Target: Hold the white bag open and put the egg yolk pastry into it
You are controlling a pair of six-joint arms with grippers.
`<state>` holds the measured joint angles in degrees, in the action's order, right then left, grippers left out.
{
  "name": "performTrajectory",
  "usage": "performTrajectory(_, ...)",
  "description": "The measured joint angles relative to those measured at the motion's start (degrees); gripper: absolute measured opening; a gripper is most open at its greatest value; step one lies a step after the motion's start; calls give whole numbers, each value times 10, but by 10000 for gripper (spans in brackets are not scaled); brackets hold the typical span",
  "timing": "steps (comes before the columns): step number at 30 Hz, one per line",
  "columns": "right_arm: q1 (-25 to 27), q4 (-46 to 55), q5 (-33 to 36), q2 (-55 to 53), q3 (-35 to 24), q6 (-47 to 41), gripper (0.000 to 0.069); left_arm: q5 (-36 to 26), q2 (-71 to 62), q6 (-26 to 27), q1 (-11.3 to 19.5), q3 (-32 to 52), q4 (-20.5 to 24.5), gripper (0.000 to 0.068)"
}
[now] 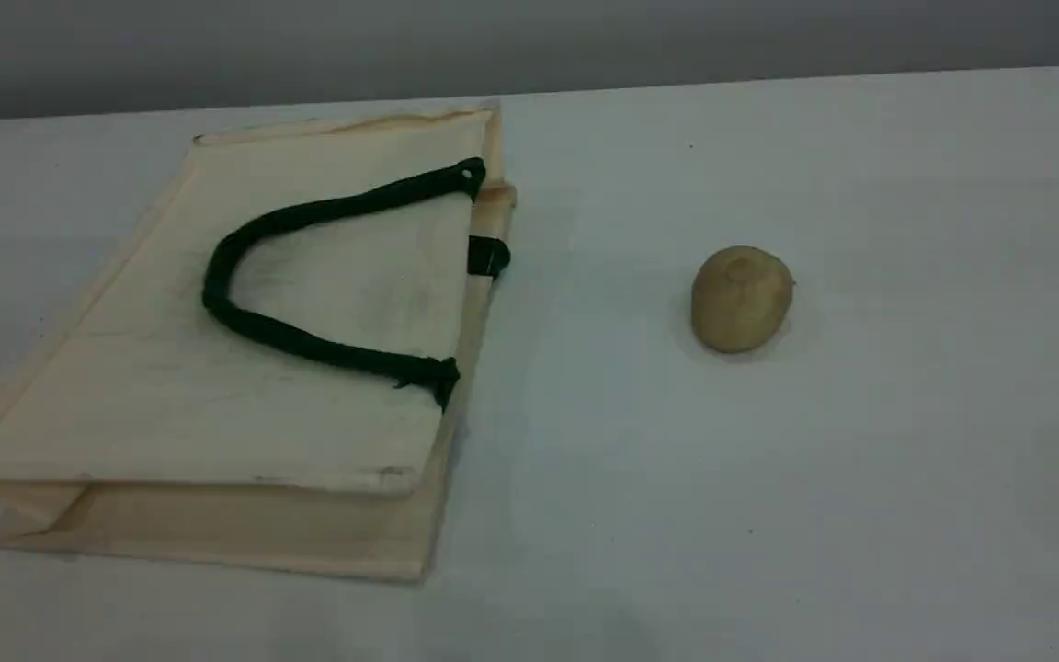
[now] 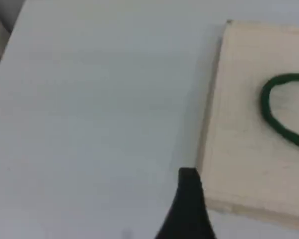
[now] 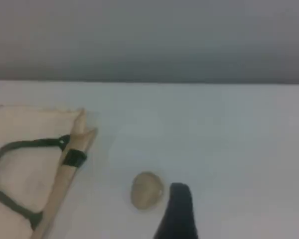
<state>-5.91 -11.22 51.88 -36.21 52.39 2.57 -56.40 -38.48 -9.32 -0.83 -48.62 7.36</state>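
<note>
Task not yet begun: white bag [image 1: 244, 368] lies flat and closed on the bench [image 1: 860, 506], pastry [image 1: 741, 299] well apart to its right; both arms' jaws stand open, empty.

We see soft, even light in all three views, with no glare. On the pale table [image 1: 860, 460] the shadows are very weak: only a faint dark rim under the egg yolk pastry [image 1: 741, 299] and a thin shade along the white bag [image 1: 171, 405]. The scene view is fairly sharp but a little grainy. Both wrist views are blurred and washed out; the dark fingertip [image 2: 188, 209] at the bottom of the left wrist view is out of focus, and so is the fingertip [image 3: 178, 211] in the right one.
</note>
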Motion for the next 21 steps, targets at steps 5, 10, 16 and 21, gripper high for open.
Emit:
performTrajectory(5, 0, -8, -24, -94, 24, 0, 558, 16, -118, -2, 0, -34, -1, 525)
performTrajectory(10, 0, -14, -64, -163, 24, 0, 558, 56, -217, -3, 0, -36, -10, 525)
performTrajectory(16, 0, -43, -100, -235, 24, 10, 558, 111, -300, -4, 0, -36, -16, 525)
performTrajectory(21, 0, -43, -129, -289, 24, 10, 557, 155, -363, -4, 0, -36, -37, 525)
